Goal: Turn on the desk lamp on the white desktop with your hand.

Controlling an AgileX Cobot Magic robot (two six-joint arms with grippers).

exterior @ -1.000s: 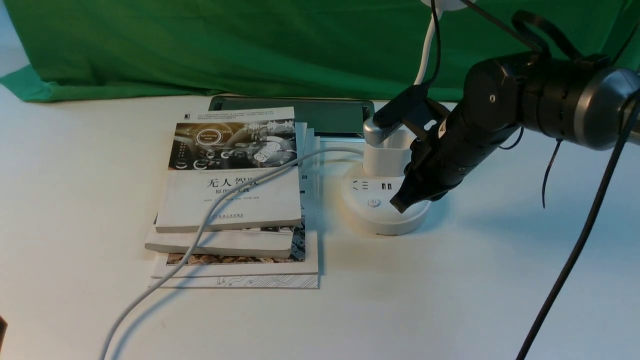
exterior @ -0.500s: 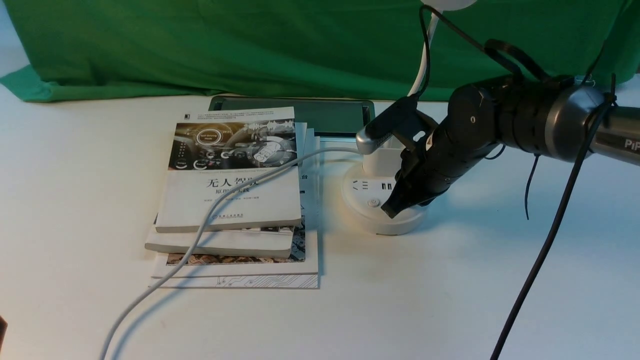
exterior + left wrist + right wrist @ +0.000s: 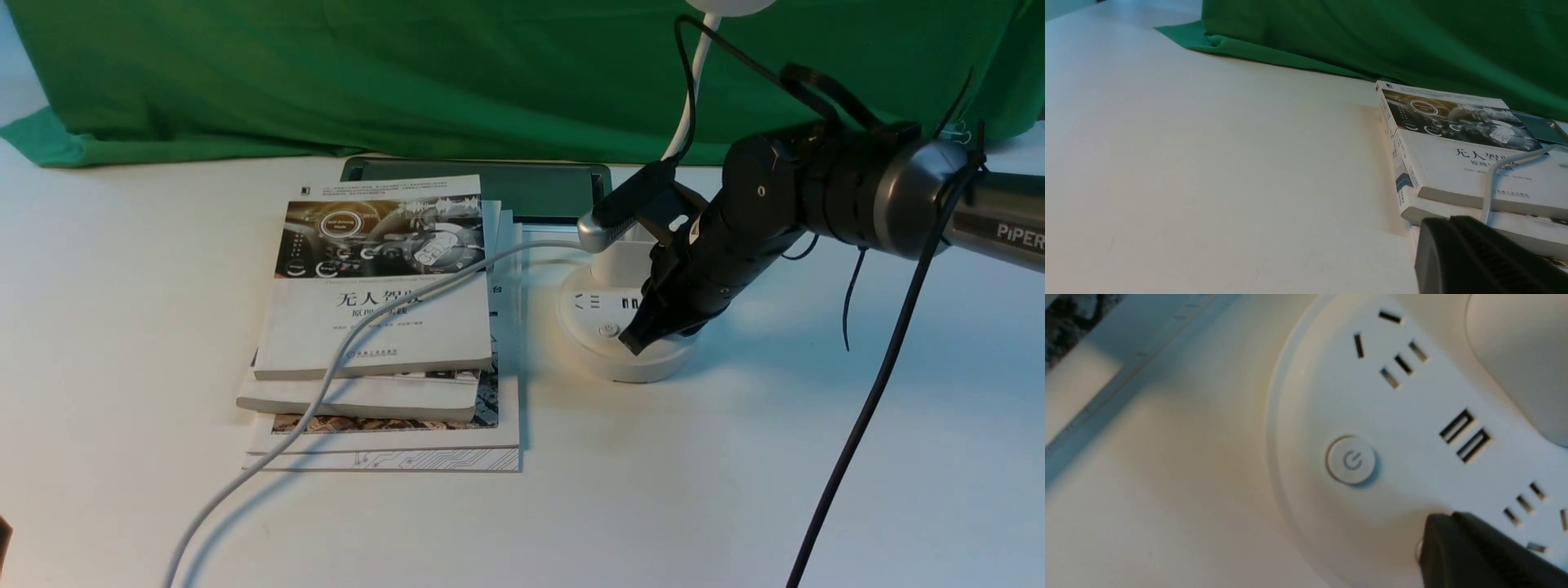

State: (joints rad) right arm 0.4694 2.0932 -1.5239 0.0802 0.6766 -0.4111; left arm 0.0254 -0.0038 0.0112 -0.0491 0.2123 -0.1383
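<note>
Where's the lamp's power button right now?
In the front view, the power button sits on the near-left part of the round base of the desk lamp, just left of the right gripper and right of the books.

Bulky black jointed right arm (image 3: 759, 220), silver-grey cylindrical collar (image 3: 906, 196), white "PiPER" lettering (image 3: 1020, 234), loose black cables (image 3: 882, 384), tapered black pincer (image 3: 635, 339).

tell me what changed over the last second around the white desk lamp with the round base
The black right gripper, jaws together, swung left and slightly down over the white desk lamp's round disc base, ending beside its round power button, not on it. Lamp, stacked white-covered books and loose white cable stayed put.
</note>
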